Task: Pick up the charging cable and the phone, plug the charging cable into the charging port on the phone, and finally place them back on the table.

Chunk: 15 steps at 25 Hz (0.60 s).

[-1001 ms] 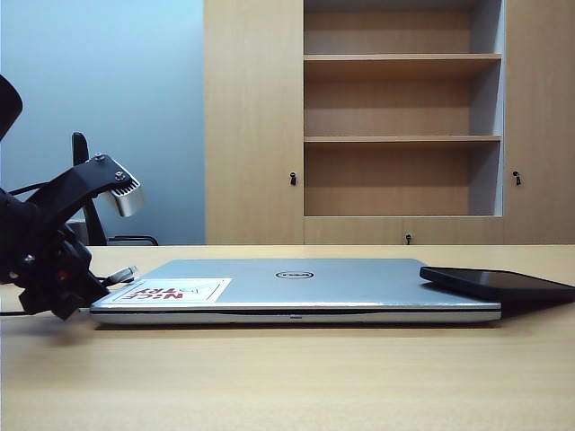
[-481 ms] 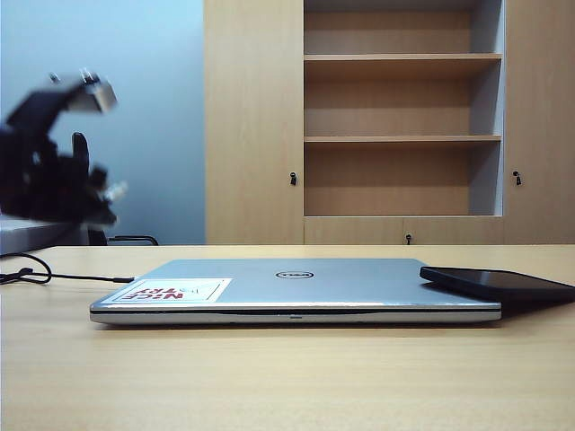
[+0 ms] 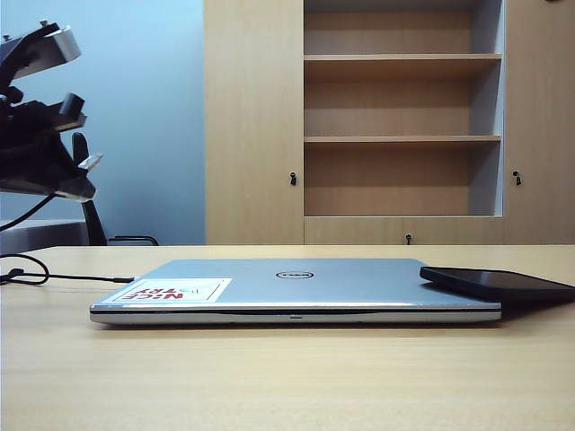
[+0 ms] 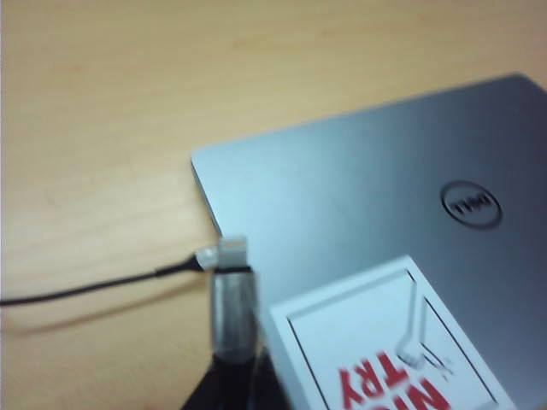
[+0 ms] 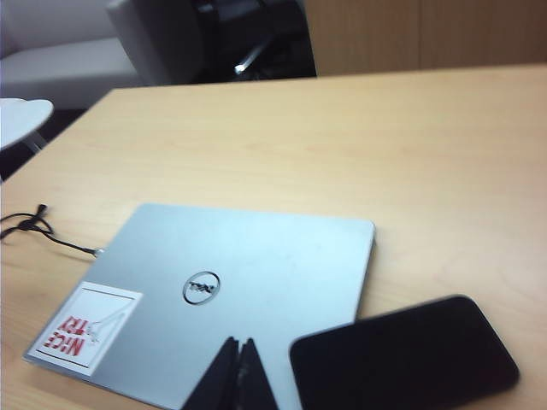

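Left tool (image 4: 229, 256) pinches charging cable (image 4: 94, 289); closed right tool (image 5: 237, 359) hovers beside phone (image 5: 402, 357).

An office, as I see it from my remote station: a light-wood table (image 3: 287, 377) carries a closed silver Dell laptop (image 3: 296, 289) with a red-lettered sticker (image 3: 171, 291) on its lid. Behind it stands a wall of pale wooden cabinets (image 3: 253, 121) with small keyholes, flanking open shelves (image 3: 402, 139) that hold nothing I can make out. A plain blue-grey wall (image 3: 135, 108) fills the left. My right wrist camera picks up a dark chair (image 5: 248, 38) and a grey sofa (image 5: 60, 73) beyond the table's far edge.
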{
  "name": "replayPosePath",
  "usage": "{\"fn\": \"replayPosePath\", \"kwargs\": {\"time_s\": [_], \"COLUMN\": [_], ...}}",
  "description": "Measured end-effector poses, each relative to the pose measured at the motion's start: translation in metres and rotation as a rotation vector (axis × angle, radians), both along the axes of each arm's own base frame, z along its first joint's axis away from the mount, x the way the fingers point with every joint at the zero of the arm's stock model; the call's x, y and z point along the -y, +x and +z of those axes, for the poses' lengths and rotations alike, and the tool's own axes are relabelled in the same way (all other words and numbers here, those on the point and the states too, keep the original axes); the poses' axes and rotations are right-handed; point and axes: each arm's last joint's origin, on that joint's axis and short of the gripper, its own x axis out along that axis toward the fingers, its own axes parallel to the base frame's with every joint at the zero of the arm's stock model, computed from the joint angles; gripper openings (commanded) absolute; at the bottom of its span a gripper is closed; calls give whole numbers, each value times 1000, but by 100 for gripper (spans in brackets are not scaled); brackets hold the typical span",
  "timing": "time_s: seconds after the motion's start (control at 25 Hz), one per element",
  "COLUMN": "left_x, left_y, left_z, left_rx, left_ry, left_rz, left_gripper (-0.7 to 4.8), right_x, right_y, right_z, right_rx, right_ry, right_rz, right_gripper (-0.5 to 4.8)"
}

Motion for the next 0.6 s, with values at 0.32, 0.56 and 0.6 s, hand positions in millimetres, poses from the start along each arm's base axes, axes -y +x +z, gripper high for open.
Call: {"fn": "replayPosePath", "kwargs": {"time_s": [0.32, 0.56, 0.6], "left_x": [39, 50, 52], "left_y": [-23, -30, -31], "left_z": [0, 0, 0], "left_rx": [-24, -25, -25], "left_ry": [9, 11, 12], "left_rz": [-224, -289, -299], "left_gripper": [-6, -6, -6], "right_x": [18, 27, 28], "right_y": [19, 33, 34], "right_z": [-26, -51, -55], "right_rx": [-192, -325, -348], "right_ry": [123, 218, 234], "right_rz": [-33, -16, -22], "right_gripper": [-1, -1, -1]}}
